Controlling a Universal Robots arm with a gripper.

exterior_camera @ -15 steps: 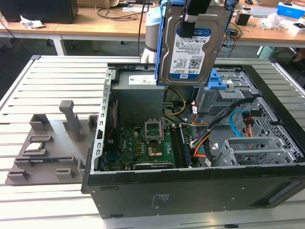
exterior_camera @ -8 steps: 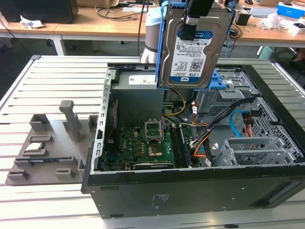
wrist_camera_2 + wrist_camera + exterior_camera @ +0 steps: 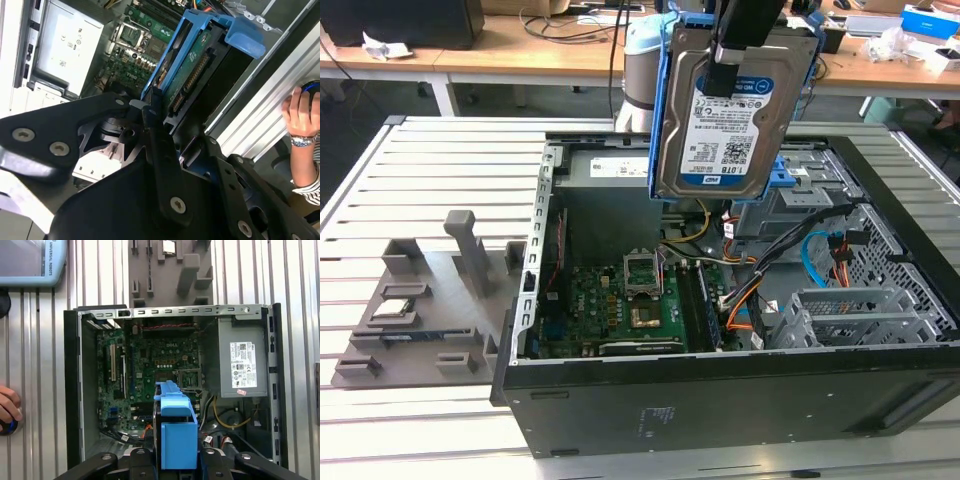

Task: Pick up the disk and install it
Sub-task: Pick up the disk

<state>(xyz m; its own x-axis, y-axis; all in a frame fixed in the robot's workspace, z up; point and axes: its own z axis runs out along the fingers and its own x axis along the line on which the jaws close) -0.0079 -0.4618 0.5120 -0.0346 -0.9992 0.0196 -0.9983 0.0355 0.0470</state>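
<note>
The disk (image 3: 735, 120), a silver hard drive with a white-and-blue label in a blue plastic carrier, hangs upright above the open computer case (image 3: 720, 400). My gripper (image 3: 727, 62) is shut on its upper edge, one black finger lying over the label. In the second wrist view the disk (image 3: 192, 65) shows its green circuit-board side, clamped between the gripper (image 3: 152, 102) fingers. In the first wrist view the blue carrier (image 3: 175, 437) stands edge-on over the case interior, between the motherboard and the power supply.
Inside the case lie the motherboard (image 3: 620, 305), cables and a metal drive cage (image 3: 850, 315). A grey power supply (image 3: 242, 360) sits at one end. A grey fixture (image 3: 420, 300) holding a small square chip stands at the exterior view's left. A person's hand (image 3: 300, 115) rests beside the case.
</note>
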